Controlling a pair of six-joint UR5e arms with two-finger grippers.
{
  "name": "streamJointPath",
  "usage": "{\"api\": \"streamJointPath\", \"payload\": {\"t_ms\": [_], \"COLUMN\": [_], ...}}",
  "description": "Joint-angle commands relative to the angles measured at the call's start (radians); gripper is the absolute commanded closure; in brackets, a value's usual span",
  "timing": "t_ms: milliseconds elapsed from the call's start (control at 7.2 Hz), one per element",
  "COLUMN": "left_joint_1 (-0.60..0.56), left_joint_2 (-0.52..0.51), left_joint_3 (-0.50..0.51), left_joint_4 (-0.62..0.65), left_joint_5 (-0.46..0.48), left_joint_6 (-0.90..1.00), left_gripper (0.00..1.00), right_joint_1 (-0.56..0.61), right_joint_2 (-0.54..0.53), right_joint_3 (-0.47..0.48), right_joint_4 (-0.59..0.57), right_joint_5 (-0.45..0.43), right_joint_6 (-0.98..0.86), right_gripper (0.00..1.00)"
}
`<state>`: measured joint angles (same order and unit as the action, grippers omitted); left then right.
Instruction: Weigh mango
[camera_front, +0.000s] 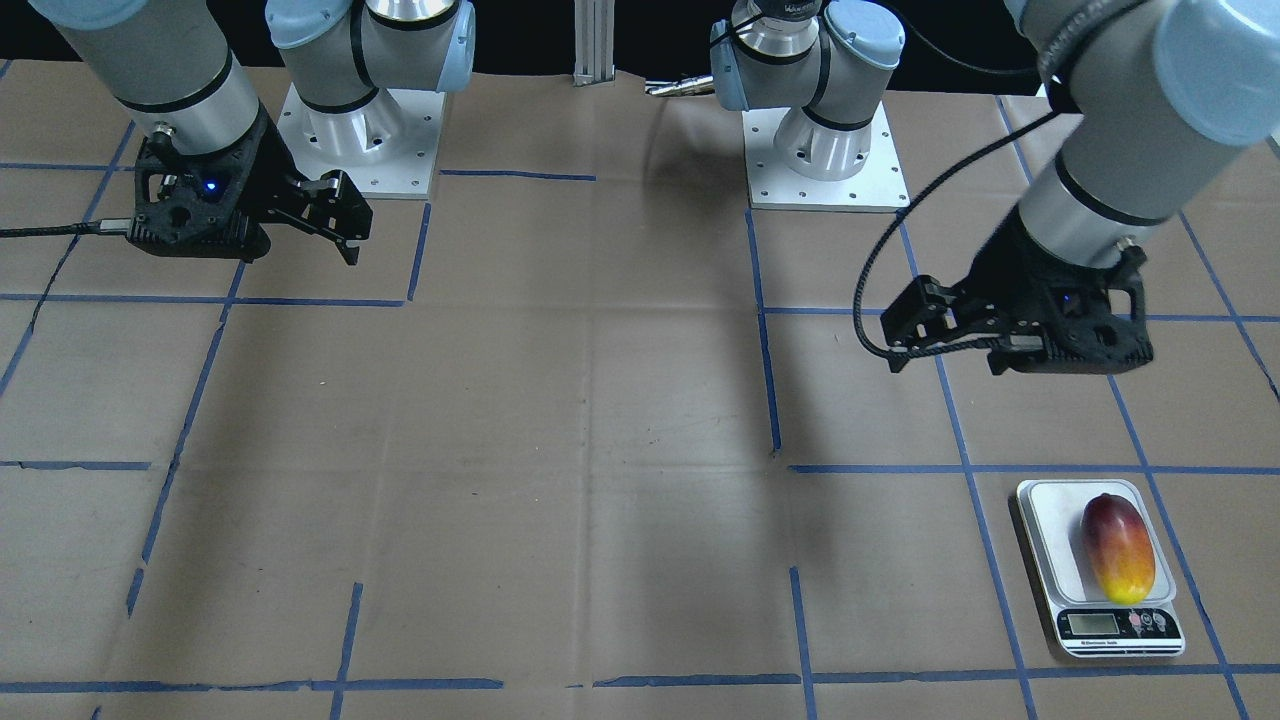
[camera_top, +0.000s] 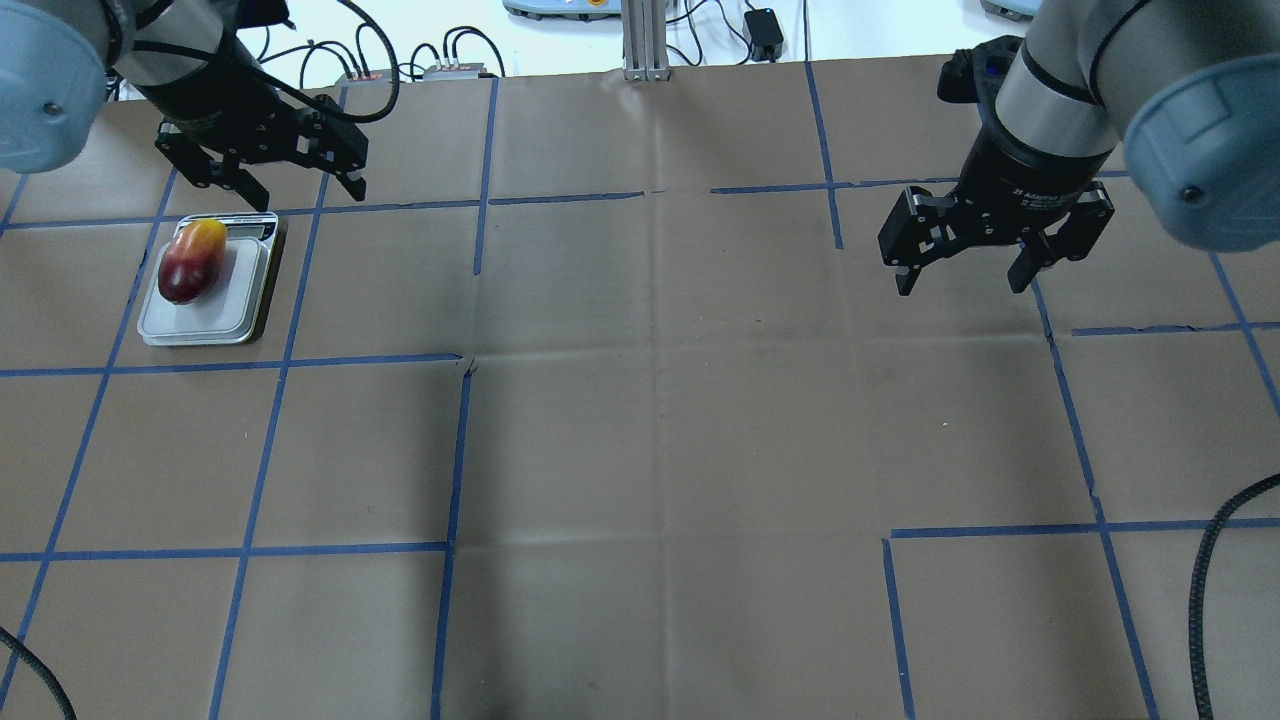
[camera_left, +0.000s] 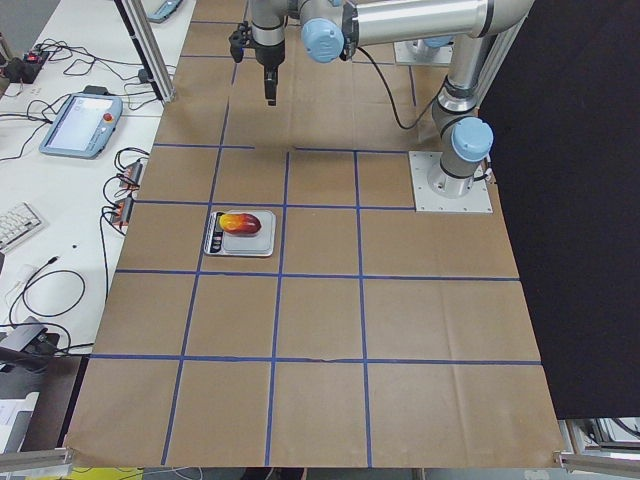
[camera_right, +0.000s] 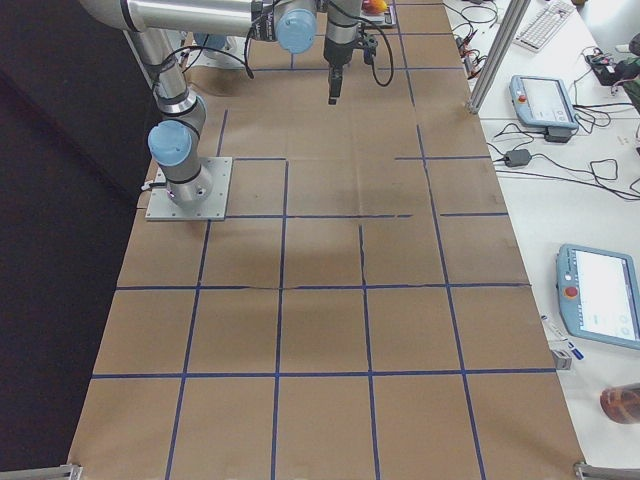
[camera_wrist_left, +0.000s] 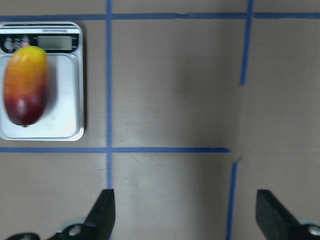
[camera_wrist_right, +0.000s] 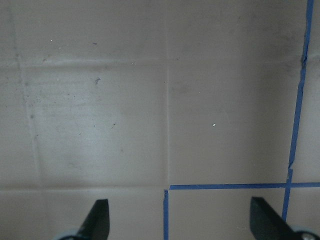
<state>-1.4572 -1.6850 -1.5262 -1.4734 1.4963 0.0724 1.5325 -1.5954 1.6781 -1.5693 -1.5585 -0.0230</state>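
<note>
The mango (camera_top: 190, 262), dark red at one end and yellow at the other, lies lengthwise on the platform of a small silver scale (camera_top: 235, 300) at the table's left. It also shows in the front view (camera_front: 1117, 548) and the left wrist view (camera_wrist_left: 25, 85), yellow end toward the display. My left gripper (camera_top: 305, 190) is open and empty, raised to the right of the scale and apart from it. My right gripper (camera_top: 960, 280) is open and empty, raised over bare table at the far right.
The table is brown paper marked with a blue tape grid (camera_top: 470, 200). The arm bases (camera_front: 828, 150) stand at the robot's edge. A black cable (camera_top: 1210, 560) hangs at the near right. Control tablets and cords lie beyond the table's far edge.
</note>
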Motion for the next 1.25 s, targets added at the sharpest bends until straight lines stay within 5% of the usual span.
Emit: {"api": "streamJointPath", "payload": {"t_ms": [0, 278, 1111], "left_joint_1": [-0.034, -0.064, -0.065], "left_joint_2": [0.021, 0.036, 0.05], "left_joint_3": [-0.026, -0.029, -0.086], "left_joint_4": [-0.001, 0.002, -0.004], "left_joint_5": [-0.005, 0.128, 0.064], "left_joint_6": [-0.045, -0.046, -0.049], "left_gripper": [0.0, 0.0, 0.0], "right_joint_1": [0.0, 0.0, 0.0], "right_joint_2": [0.0, 0.0, 0.0], "right_joint_3": [0.0, 0.0, 0.0], "right_joint_4": [0.0, 0.0, 0.0], "right_joint_5": [0.0, 0.0, 0.0], "right_joint_6": [0.0, 0.0, 0.0], "right_gripper": [0.0, 0.0, 0.0]}}
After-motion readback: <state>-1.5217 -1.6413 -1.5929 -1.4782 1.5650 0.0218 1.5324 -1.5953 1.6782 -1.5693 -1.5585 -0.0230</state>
